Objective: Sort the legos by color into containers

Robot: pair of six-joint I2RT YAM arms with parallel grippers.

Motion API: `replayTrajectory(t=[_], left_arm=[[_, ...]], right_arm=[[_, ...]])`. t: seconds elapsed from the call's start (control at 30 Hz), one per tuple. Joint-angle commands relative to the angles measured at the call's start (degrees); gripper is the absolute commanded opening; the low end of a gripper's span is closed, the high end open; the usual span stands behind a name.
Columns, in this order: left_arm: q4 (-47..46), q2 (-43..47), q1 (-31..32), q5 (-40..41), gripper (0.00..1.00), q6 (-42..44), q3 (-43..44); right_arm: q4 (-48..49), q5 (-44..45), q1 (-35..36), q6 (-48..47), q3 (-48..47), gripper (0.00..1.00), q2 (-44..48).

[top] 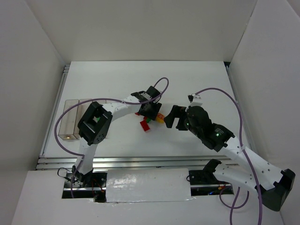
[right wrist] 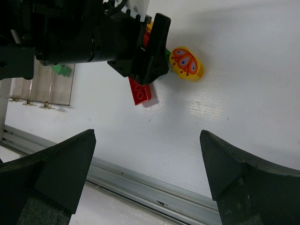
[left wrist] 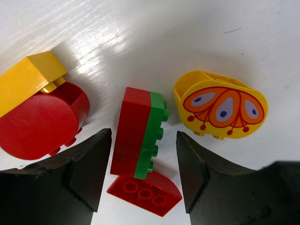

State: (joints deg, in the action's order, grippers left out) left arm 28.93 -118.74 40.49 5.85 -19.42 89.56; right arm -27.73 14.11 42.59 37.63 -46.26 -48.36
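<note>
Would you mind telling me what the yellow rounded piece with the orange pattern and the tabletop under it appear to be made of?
The yellow rounded piece looks like moulded plastic, semi-glossy: smooth hollow shell, printed pattern. The tabletop seems a painted or laminated board, judging by its streaky sheen.

top: fixed, high behind the arm bases, looks down on whole table (top: 117,79) | left wrist: very close, down past left gripper (left wrist: 143,140) | right wrist: farther back, low oblique across table, facing left gripper | shared by all: yellow oval lego (left wrist: 220,110)
</note>
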Motion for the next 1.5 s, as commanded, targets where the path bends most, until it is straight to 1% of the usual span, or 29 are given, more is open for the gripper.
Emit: replayTrajectory(t=[0.0,0.07,0.1,0.13,0.2,0.27,0.37,0.4,0.43,0.47,0.5,0.53,0.57,0.6,0.7,0.73,0.77,0.8,0.83,0.87,0.93,0.97,1.0,1.03,1.1,1.13,1.23,1.37,1.47], left_arm=[[-1.2,-1.4,0.3,0.0,0.69,1.0,-0.5],[-1.2,-1.8,0.3,0.3,0.68,0.8,-0.4],[-1.3,-2.0,0.3,0.7,0.63,0.8,-0.3],[-1.4,-1.9,0.3,0.8,0.60,0.4,-0.3],[-1.9,-1.1,0.3,1.7,0.55,-0.1,-0.6],[-2.8,-0.5,0.3,2.1,0.53,-0.7,-1.0],[-3.4,0.3,0.3,3.1,0.46,-1.2,-0.7],[-3.4,0.8,0.3,3.4,0.39,-1.3,-0.6],[-3.4,1.0,0.3,3.9,0.34,-1.5,-0.4],[-3.8,1.9,0.3,3.9,0.24,-1.5,-0.3],[-4.0,2.5,0.3,4.1,0.19,-1.7,-0.4],[-4.1,3.2,0.3,4.3,0.11,-1.8,-0.8],[-4.4,5.2,0.3,4.3,0.00,-2.1,-1.1],[-4.4,5.2,0.4,4.5,0.00,-2.4,-1.6],[-9.1,14.3,0.7,4.1,0.00,-3.0,-6.7],[-10.9,16.5,1.2,2.9,0.00,-2.7,-10.9],[-12.7,21.7,1.3,1.9,0.00,-2.6,-13.1],[-17.0,24.3,1.5,0.4,0.00,-1.9,-18.0],[-19.2,26.8,1.7,-1.3,0.00,-1.6,-20.5],[-21.3,31.7,2.1,-5.1,0.00,-1.3,-22.7],[-26.5,35.9,3.0,-8.8,0.00,-0.6,-28.4],[-28.0,39.6,3.4,-12.3,0.00,-0.4,-30.0],[-29.0,41.2,3.8,-13.5,0.00,-0.1,-32.6],[-31.9,44.0,5.0,-15.3,0.00,0.3,-34.6],[-33.7,46.5,6.3,-16.2,0.00,1.0,-36.3],[-35.3,48.7,7.7,-16.5,0.00,1.2,-37.2],[-37.0,51.7,9.1,-17.0,0.00,1.8,-39.1],[-37.3,53.0,10.1,-19.4,0.00,3.2,-39.1],[-36.8,52.6,11.0,-19.4,0.00,3.8,-38.6]], right_arm=[[0.4,-0.3,-0.1,-0.8,0.1,1.00,0.7],[0.4,-0.3,-0.1,-0.8,0.2,1.00,1.0],[0.4,-0.3,-0.1,-0.8,0.2,1.00,1.1],[0.4,-0.3,-0.1,-0.9,0.2,1.00,1.2],[0.4,-0.2,-0.3,-1.0,0.2,1.00,1.4],[0.2,-0.2,-0.1,-1.1,0.1,1.00,1.4],[0.3,-0.4,-0.1,-1.2,0.1,1.00,1.4],[0.3,-0.2,-0.1,-1.2,0.1,1.00,1.5],[0.5,-0.1,-0.1,-1.2,0.3,1.00,1.5],[0.5,0.0,-0.1,-1.2,0.5,1.00,1.5],[0.7,0.0,0.0,-1.2,0.6,1.00,1.6],[1.0,0.0,-0.1,-1.0,0.8,1.00,1.7],[1.4,0.1,-0.1,-0.8,1.1,1.00,1.9],[1.7,0.7,-0.2,0.1,1.3,1.00,2.1],[2.5,1.0,-0.9,2.9,2.4,1.00,4.3],[3.2,1.0,-1.5,4.0,3.0,1.00,6.5],[3.6,1.1,-1.8,5.1,3.4,1.00,7.7],[5.0,1.1,-1.9,7.3,4.3,1.00,10.5],[5.9,0.8,-1.9,8.4,4.9,1.00,11.8],[6.8,0.7,-2.1,9.6,5.3,0.99,12.9],[8.5,0.8,-2.1,12.8,6.0,0.98,14.7],[9.2,0.9,-2.2,14.0,6.0,0.98,14.7],[9.5,0.7,-2.1,14.4,5.2,0.96,13.2],[8.9,-0.3,-1.9,15.2,3.7,0.95,11.9],[8.7,-1.4,-1.3,15.7,2.2,0.93,7.6],[8.8,-1.9,-0.8,16.1,1.8,0.93,6.4],[10.3,-2.3,1.5,16.2,0.7,0.88,3.5],[11.2,-2.9,4.6,16.3,-1.1,0.86,-0.8],[13.3,-3.6,6.5,16.4,-0.8,0.82,-2.8]])
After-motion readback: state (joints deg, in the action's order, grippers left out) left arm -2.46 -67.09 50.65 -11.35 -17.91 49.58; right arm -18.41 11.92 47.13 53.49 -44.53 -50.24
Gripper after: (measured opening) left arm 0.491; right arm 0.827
